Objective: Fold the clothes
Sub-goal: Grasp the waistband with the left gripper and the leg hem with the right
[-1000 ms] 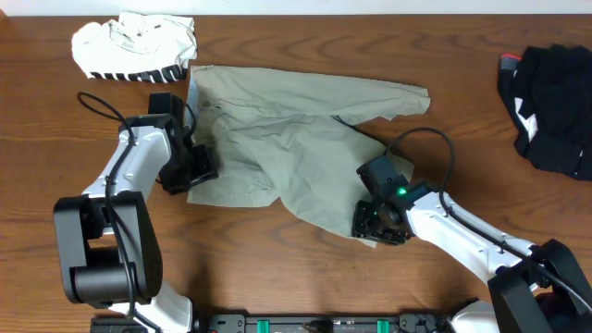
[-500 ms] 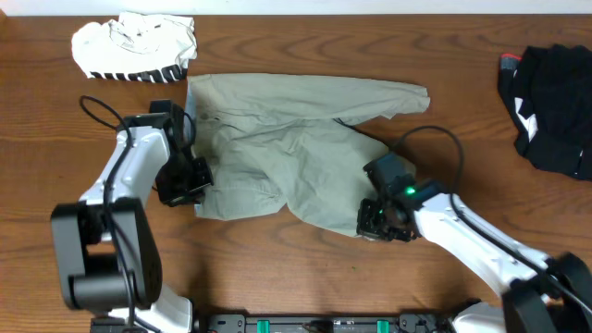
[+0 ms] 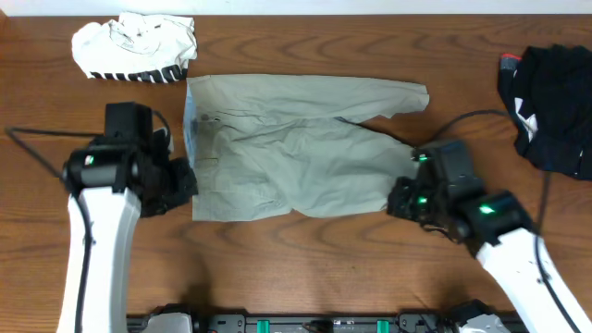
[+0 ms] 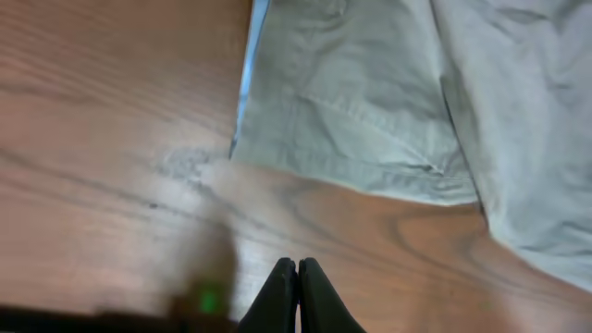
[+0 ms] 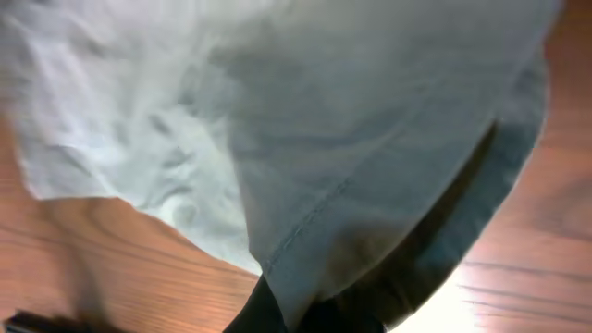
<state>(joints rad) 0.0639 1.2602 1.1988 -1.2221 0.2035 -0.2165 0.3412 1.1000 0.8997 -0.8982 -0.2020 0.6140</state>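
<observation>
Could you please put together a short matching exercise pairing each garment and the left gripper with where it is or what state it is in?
Things:
1. khaki garment
2. white striped garment
3. black garment
4. left gripper

Places or states:
A. heaped at the right edge of the overhead view
B. shut on nothing, just off the khaki garment's left edge
C. bunched at the top left of the overhead view
D. spread out in the middle

Pairs: 1-D, 2-C, 3-A, 4-B
</observation>
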